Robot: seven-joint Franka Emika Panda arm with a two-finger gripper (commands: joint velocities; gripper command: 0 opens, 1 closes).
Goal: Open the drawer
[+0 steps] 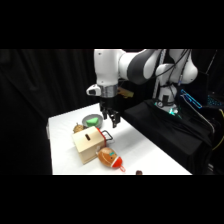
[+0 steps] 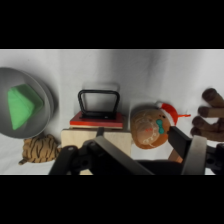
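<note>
Sitting near the desk's left front, the drawer (image 1: 103, 135) showed its red front and dark loop handle on the wooden box (image 1: 89, 145).

The pincer (image 1: 113, 120) hung just above the handle, touching nothing, fingers (image 2: 196, 155) spread apart. A round orange-brown toy (image 2: 149, 126) lay just beside the drawer, a striped tiger toy (image 2: 40, 148) against the box's other side, and a metal bowl (image 2: 44, 100) held a green block (image 2: 22, 106) beyond.

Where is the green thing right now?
In the wrist view the green block lies in the round metal bowl at the left, above the striped tiger toy and left of the drawer's handle.
</note>
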